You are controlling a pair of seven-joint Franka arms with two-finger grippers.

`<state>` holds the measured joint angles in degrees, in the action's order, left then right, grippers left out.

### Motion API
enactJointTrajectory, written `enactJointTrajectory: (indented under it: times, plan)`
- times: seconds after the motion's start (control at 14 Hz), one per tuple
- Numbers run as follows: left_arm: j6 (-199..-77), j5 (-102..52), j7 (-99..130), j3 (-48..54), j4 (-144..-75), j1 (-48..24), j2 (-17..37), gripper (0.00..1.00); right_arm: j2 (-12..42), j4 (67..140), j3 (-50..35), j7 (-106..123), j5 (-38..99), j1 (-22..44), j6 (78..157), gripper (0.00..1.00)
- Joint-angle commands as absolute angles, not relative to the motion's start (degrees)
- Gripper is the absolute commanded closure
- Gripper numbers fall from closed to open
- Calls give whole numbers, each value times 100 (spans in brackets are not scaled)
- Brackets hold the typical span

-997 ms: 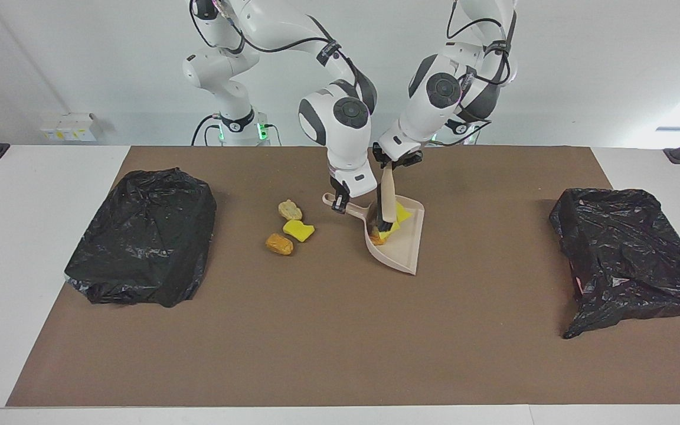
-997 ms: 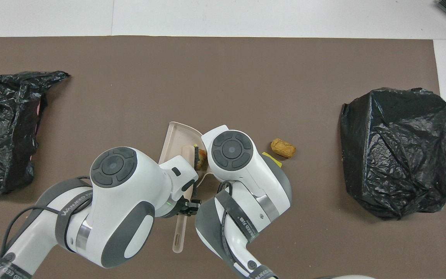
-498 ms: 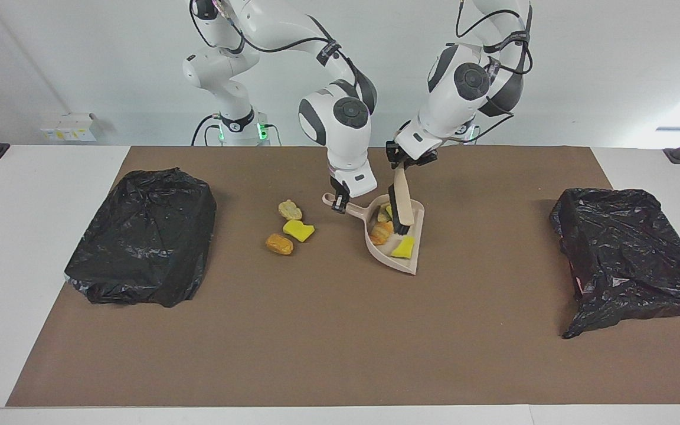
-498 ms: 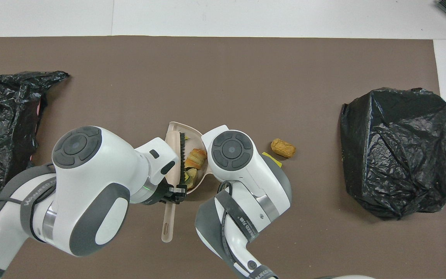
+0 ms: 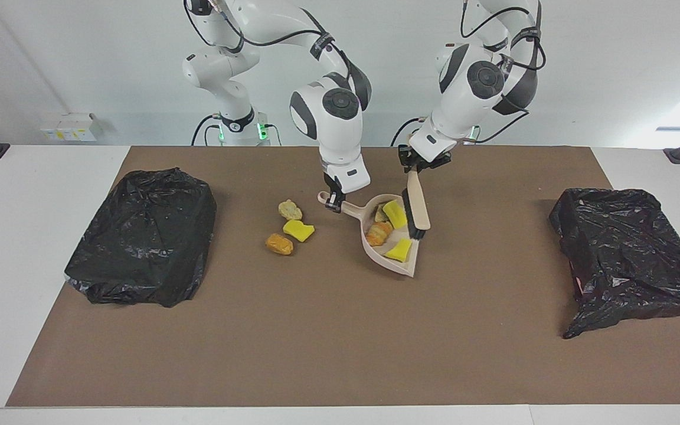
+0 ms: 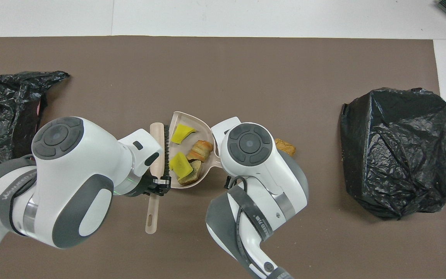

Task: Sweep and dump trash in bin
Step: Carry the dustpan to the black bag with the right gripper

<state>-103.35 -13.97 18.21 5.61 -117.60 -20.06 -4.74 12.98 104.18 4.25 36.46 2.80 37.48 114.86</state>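
Note:
My right gripper (image 5: 334, 202) is shut on the handle of the beige dustpan (image 5: 404, 267), which looks held a little above the mat. The pan (image 6: 201, 124) holds several trash pieces: two yellow sponge chunks (image 5: 395, 214) (image 5: 399, 249), an orange bread piece (image 5: 378, 233) and a darker piece (image 6: 192, 176). My left gripper (image 5: 419, 166) is shut on the beige brush (image 5: 418, 205), bristles beside the pan's edge toward the left arm's end. Three trash pieces lie on the mat toward the right arm's end: cream (image 5: 290, 209), yellow (image 5: 298, 230), orange (image 5: 279, 244). My right gripper is hidden in the overhead view.
A black-bagged bin (image 5: 145, 236) stands at the right arm's end of the brown mat. Another black bag (image 5: 629, 254) lies at the left arm's end. Both also show in the overhead view (image 6: 395, 151) (image 6: 2, 124).
My left gripper has swept the brush across the pan and out over its edge toward the left arm's end, uncovering the trash. My right gripper has raised the pan slightly.

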Motion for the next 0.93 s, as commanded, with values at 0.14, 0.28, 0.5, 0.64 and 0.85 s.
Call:
enactJointTrajectory:
  times: [0.14,0.28,0.5,0.64,0.85]
  plan:
    - [-10265,-950,2073,571,-12251,-1775,-887,100,590,10521,378,4691,299,2911,10532,100]
    - [-10274,-897,2214,580,-12409,-1845,-1019,100,300,10538,404,5000,290,2629,10091,100]
    - [-10274,-896,2644,703,-12647,-2187,-1151,100,-174,10538,413,5465,281,1805,9976,100]
    - [-10336,-896,3118,703,-12787,-2695,-1178,100,-377,10503,431,5790,281,1050,9853,100]
    - [-10624,-896,3742,712,-13095,-3442,-1257,100,-431,10468,483,6763,281,-118,9800,100]
